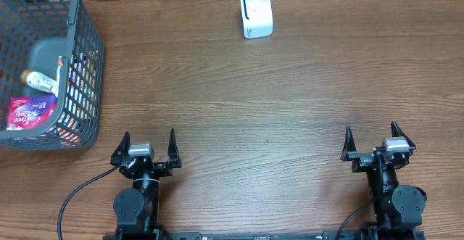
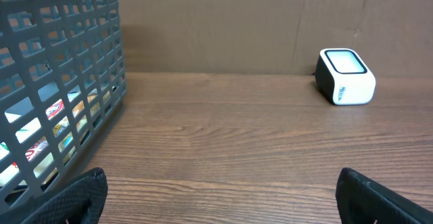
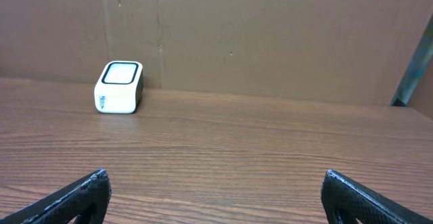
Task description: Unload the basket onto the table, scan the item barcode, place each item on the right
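And here we are: the barcode scanner (image 1: 256, 13) sits at the far edge of the wooden table (image 1: 254, 102), a small white box with rounded corners, a black-framed pale window on its face and a tiny red dot showing in that window from overhead. There is a line of blue print low on its side in both wrist views, too small to read. Well off to the left of the scanner and nearer the arms stands the grey mesh basket (image 1: 87, 59), and the goods are inside it: a purple packet (image 1: 30, 113) with pale lettering that cannot be made out, and just beyond it, on the scanner's side, a white tube (image 1: 40, 80) with a tan end. Through the mesh in the left wrist view, red, white and orange wrappers show, their printing too broken up to read. The left gripper (image 1: 149, 133) waits well short of the scanner, jaws spread wide, nothing between them. The right gripper (image 1: 371, 126), short of the scanner and to its right, is likewise spread wide, holding nothing.
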Controlling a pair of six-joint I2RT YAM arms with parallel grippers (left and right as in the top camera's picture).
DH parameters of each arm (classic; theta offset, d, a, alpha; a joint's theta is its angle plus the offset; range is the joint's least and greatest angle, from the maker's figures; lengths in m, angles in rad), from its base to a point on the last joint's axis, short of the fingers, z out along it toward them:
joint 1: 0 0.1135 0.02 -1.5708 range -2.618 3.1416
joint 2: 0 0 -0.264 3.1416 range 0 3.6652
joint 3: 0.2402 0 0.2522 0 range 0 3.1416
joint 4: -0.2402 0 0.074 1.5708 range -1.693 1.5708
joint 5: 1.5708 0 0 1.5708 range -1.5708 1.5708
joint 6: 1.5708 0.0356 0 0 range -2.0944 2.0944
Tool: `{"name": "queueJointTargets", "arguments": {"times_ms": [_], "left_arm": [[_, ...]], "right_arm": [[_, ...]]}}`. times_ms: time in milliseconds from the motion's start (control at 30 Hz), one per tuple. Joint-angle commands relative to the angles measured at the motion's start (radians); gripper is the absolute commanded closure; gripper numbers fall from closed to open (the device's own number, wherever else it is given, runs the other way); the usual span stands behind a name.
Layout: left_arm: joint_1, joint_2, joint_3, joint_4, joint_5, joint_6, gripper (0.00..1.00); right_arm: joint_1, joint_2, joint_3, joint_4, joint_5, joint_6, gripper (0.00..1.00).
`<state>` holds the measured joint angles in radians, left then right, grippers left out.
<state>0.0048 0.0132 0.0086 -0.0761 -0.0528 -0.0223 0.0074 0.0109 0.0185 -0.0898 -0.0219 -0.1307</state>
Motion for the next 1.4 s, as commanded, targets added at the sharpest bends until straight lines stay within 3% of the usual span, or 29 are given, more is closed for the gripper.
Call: {"name": "queueJointTargets", "arguments": {"times_ms": [0,1100,1200,1300,1367], "left_arm": [[0.008,-0.009,-0.004,0.002,0.009,0.016,0.0],[0.008,-0.009,-0.004,0.019,0.021,-0.001,0.0],[0.008,-0.009,-0.003,0.093,0.253,-0.237,0.0],[0.008,-0.009,-0.003,0.105,0.632,-0.606,0.0],[0.008,-0.009,-0.003,0.127,0.708,-0.786,0.0]], "right_arm": [[0.005,-0.008,-0.01,0.005,0.002,0.003,0.0],[0.005,-0.008,-0.01,0.005,0.002,0.003,0.0],[0.005,-0.008,-0.01,0.005,0.002,0.003,0.0],[0.005,-0.008,-0.01,0.005,0.002,0.003,0.0],[0.005,-0.008,-0.01,0.005,0.002,0.003,0.0]]}}
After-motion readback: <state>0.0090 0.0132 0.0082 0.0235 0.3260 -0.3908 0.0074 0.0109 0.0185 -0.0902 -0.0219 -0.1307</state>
